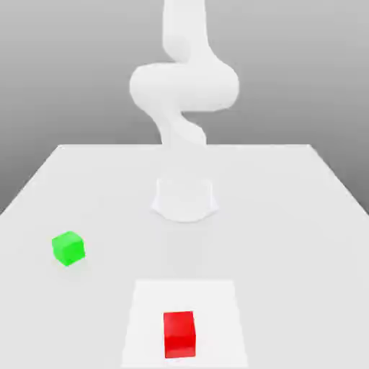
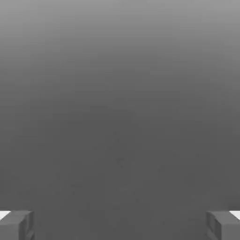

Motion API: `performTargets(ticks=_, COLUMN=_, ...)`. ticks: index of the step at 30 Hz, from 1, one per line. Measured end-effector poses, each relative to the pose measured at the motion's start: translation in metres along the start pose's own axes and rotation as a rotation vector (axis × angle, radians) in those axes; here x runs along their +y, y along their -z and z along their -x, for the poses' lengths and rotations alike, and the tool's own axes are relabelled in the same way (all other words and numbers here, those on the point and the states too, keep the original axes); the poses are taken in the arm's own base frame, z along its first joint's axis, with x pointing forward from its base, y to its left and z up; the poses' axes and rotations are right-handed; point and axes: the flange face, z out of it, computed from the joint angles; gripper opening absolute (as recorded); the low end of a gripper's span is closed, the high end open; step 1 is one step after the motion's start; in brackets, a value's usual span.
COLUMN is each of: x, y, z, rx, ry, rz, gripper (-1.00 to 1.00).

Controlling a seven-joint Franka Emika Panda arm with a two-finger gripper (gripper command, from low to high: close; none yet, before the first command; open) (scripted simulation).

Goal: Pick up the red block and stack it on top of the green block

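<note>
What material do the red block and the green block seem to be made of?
Red block: plain matte solid, perhaps plastic or painted wood; flat colour, no grain, no shine. Green block: the same matte, uniform look. The render leaves the actual material open.

- arm (image 1: 184, 83): plain white, smooth rounded links, no markings
- base (image 1: 184, 198): white round pedestal
- fingertips (image 2: 18, 224): grey blocky pads, white upper faces at the outer edges
</note>
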Motion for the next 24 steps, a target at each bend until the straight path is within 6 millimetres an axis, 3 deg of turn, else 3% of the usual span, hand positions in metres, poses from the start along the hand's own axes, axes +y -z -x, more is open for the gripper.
performTargets(ticks=6, x=0.019, y=-0.126, z=0.015, rx=-0.138, ry=0.018, rz=0.124, gripper=0.00)
performTargets(ticks=13, x=0.065, y=-0.253, z=0.058, rx=-0.291, ry=0.040, rz=0.267, gripper=0.00)
performTargets(ticks=19, x=0.124, y=-0.341, z=0.113, rx=-0.420, ry=0.059, rz=0.392, gripper=0.00)
performTargets(ticks=24, x=0.179, y=-0.396, z=0.164, rx=-0.515, ry=0.076, rz=0.488, gripper=0.00)
